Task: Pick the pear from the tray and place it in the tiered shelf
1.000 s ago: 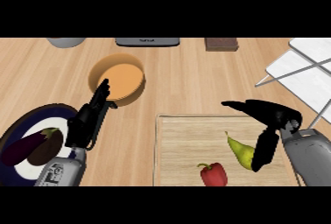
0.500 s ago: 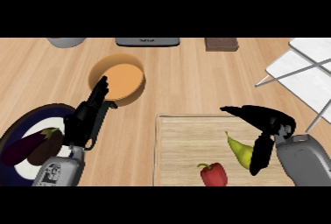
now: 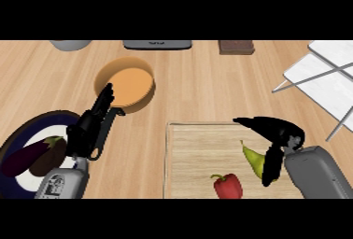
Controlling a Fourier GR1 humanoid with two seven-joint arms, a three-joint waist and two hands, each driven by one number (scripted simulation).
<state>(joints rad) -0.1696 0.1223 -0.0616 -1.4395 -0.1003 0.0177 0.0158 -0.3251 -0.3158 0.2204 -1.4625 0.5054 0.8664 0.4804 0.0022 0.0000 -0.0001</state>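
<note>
A yellow-green pear [image 3: 252, 158] lies on the wooden tray [image 3: 200, 154], stem pointing up the view. My right hand [image 3: 274, 135] hovers over the tray's right side, its fingers stretched out to the left above the pear and its thumb hanging down along the pear's right side, holding nothing. The white tiered shelf [image 3: 329, 77] stands at the upper right. My left hand [image 3: 93, 125] rests open with fingers up at the left, beside the dark plate.
A red bell pepper [image 3: 228, 186] sits at the tray's lower edge. An orange bowl [image 3: 125, 87] stands at upper left. An eggplant [image 3: 34, 157] lies on a dark blue plate [image 3: 27, 130]. A grey pot, a dark appliance and a brown block line the far edge.
My right hand has shifted left and down, closer over the pear. The left hand stays still.
</note>
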